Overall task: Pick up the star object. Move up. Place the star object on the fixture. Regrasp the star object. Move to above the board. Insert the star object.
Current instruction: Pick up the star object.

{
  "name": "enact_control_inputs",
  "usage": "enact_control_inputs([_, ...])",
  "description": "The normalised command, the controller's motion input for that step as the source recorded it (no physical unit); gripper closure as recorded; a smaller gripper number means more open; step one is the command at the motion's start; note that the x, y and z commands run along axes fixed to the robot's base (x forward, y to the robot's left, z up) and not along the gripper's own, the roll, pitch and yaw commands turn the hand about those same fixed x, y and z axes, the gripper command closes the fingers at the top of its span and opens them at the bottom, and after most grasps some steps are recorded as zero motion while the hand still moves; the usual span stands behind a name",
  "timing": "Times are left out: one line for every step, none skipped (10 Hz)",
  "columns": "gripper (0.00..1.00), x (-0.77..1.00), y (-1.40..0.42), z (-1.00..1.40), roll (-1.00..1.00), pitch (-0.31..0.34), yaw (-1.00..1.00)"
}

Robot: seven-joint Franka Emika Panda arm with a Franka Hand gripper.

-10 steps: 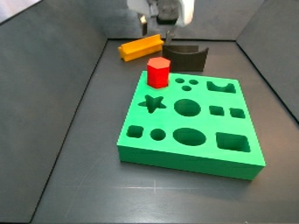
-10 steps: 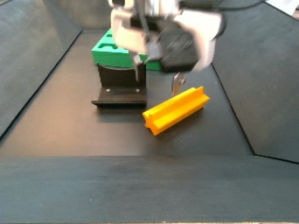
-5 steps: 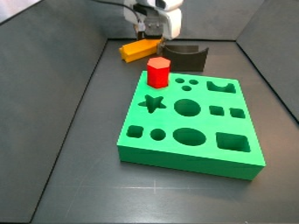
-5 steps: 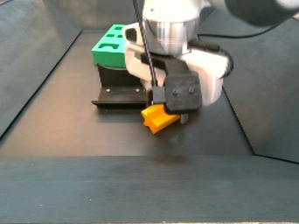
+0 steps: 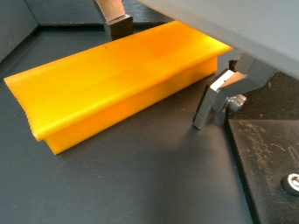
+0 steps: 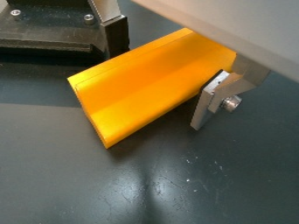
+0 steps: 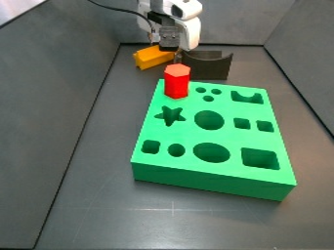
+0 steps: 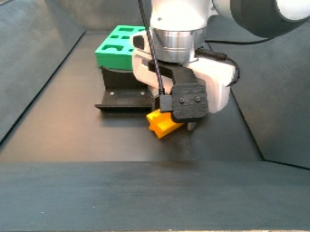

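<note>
1. Gripper [image 5: 170, 74] sits low over the floor, its 2 silver fingers [image 6: 212, 101] straddling the star object [image 6: 146, 83], with the jaws apart.
2. Star object lies flat on the dark floor beside the fixture [image 8: 122, 92].
3. Green board [image 7: 213, 130] carries 1 red peg [image 7: 177, 81].

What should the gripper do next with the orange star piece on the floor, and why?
Probably close the fingers. In both wrist views the gripper straddles the star object, which lies flat on the dark floor, with one finger on each long side and a visible gap at one finger. It looks low enough to grasp, but the piece is not yet clamped.
</note>
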Motion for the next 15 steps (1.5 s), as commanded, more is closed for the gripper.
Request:
enact_control_inputs([0.0,0.0,0.07,0.0,0.0,0.0,0.0])
enact_control_inputs([0.0,-0.53,0.0,-0.27,0.0,-0.121,-0.12])
enact_control_inputs([0.0,-0.43,0.13,-0.01,-0.06,-0.14,-0.36])
enact_control_inputs([0.0,0.0,0.0,0.0,0.0,-0.01,0.0])
enact_control_inputs([0.0,0.0,0.0,0.0,0.0,0.0,0.0])
enact_control_inputs([1.0,0.0,0.0,0.0,0.0,0.0,0.0])
enact_control_inputs([1.0,0.0,0.0,0.0,0.0,0.0,0.0])
enact_control_inputs([1.0,0.0,0.0,0.0,0.0,0.0,0.0])
enact_control_inputs([1.0,0.0,0.0,0.0,0.0,0.0,0.0])
enact_control_inputs([1.0,0.0,0.0,0.0,0.0,0.0,0.0])
enact_control_inputs([1.0,0.0,0.0,0.0,0.0,0.0,0.0])
enact_control_inputs([1.0,0.0,0.0,0.0,0.0,0.0,0.0])
enact_control_inputs([1.0,0.0,0.0,0.0,0.0,0.0,0.0])
enact_control_inputs([1.0,0.0,0.0,0.0,0.0,0.0,0.0])
enact_control_inputs([1.0,0.0,0.0,0.0,0.0,0.0,0.0])
